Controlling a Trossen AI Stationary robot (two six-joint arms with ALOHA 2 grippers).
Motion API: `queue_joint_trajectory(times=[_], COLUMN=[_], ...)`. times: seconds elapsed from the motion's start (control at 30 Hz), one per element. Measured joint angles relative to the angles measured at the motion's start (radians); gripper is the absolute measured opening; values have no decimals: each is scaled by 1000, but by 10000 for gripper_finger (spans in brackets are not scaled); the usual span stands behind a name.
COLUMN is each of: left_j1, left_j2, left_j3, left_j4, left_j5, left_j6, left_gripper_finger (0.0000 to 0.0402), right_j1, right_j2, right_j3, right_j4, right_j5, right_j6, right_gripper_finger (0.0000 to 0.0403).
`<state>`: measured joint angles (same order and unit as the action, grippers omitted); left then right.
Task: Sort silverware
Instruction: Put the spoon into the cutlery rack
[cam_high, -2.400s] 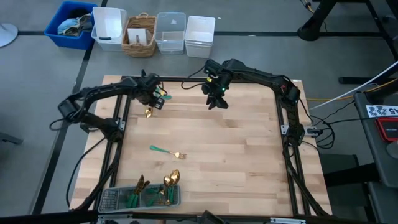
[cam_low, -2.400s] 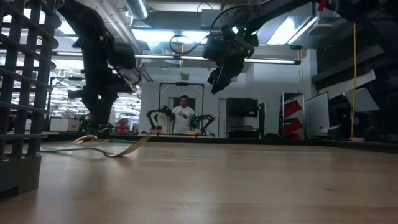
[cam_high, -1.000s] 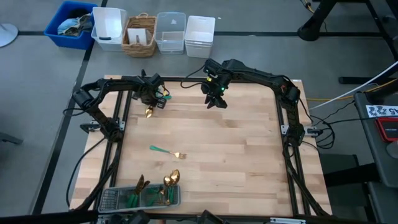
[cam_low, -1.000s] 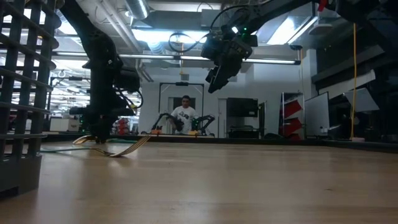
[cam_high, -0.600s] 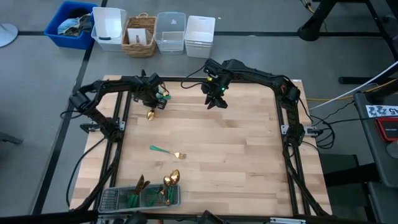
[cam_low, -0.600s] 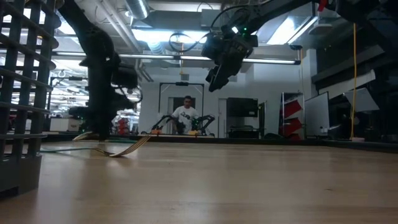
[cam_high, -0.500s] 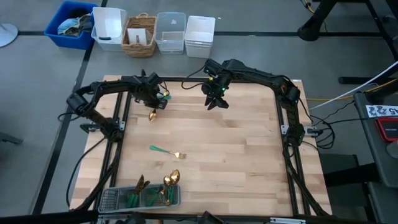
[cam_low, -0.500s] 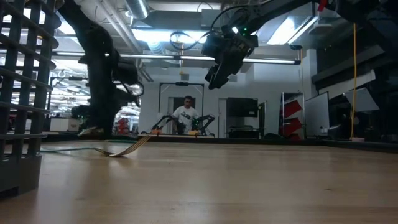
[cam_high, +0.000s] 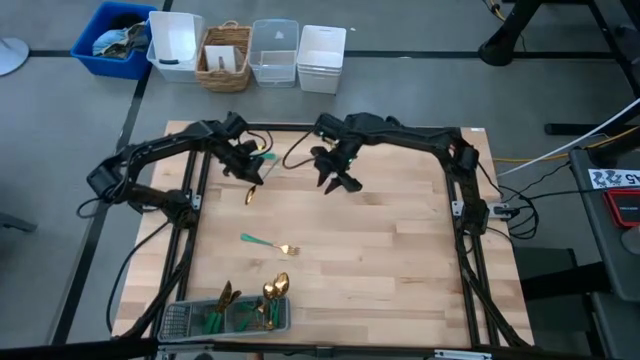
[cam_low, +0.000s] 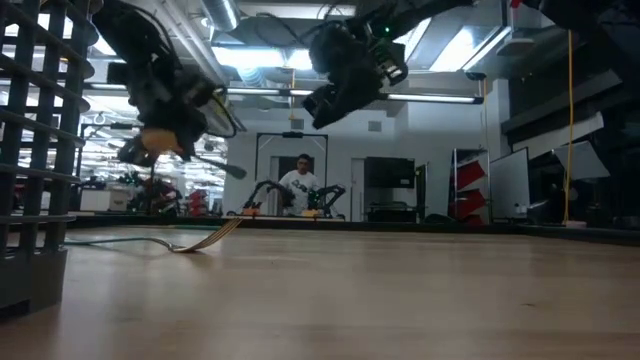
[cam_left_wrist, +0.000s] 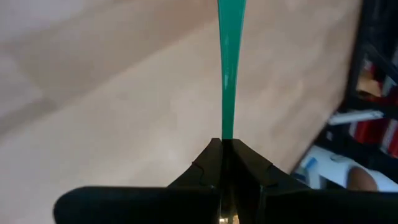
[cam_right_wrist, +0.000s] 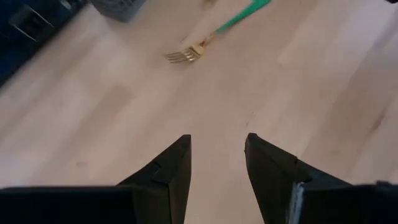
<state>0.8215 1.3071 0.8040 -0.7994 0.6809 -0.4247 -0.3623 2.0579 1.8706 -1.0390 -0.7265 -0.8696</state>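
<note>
While the gold-headed, teal-handled spoon hangs clear of the light wooden table, we see it pinched in the left gripper, whose fingers are closed tight on the slim green handle. The gold bowl points down and toward the table's near left, and in the low view the same spoon sits high above the tabletop. It is near the far left corner of the table.

A second piece, a gold fork with a teal handle, lies flat on the wood at the centre-left, well apart from both grippers; the right wrist view shows its tines pointing away from its handle.

More gold and teal silverware stands in the grey mesh compartment tray at the near left edge.

The right gripper hovers above the far middle of the table, jaws part open and holding nothing.

Beyond the far edge sit a blue bin, a wicker basket and white and clear containers

A person stands far off in the room behind
</note>
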Motion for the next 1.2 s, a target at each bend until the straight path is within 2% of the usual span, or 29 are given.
queue_joint_trajectory(times=[0.13, 0.37, 0.47, 0.57, 0.83, 1.2], left_j1=[-14, -37, -44, -45, -56, -191], left_j2=[-19, -20, -20, -20, -20, -20], left_j3=[0, 0, 0, 1, 1, 2], left_j4=[-6, -6, -2, 6, 9, 125], left_j5=[36, 49, 49, 49, 49, 68], left_j6=[23, 95, 132, 148, 166, 59], left_gripper_finger=[9, 11, 10, 8, 9, 8], right_j1=[74, 226, 276, 309, 311, 296], right_j2=[0, 0, 0, 0, 0, 32], right_j3=[0, 0, 0, 0, 0, 2], right_j4=[114, 367, 443, 497, 513, 518], right_j5=[201, 758, 880, 919, 918, 917], right_j6=[34, 79, 64, 27, 25, 27], right_gripper_finger=[150, 149, 149, 149, 149, 149])
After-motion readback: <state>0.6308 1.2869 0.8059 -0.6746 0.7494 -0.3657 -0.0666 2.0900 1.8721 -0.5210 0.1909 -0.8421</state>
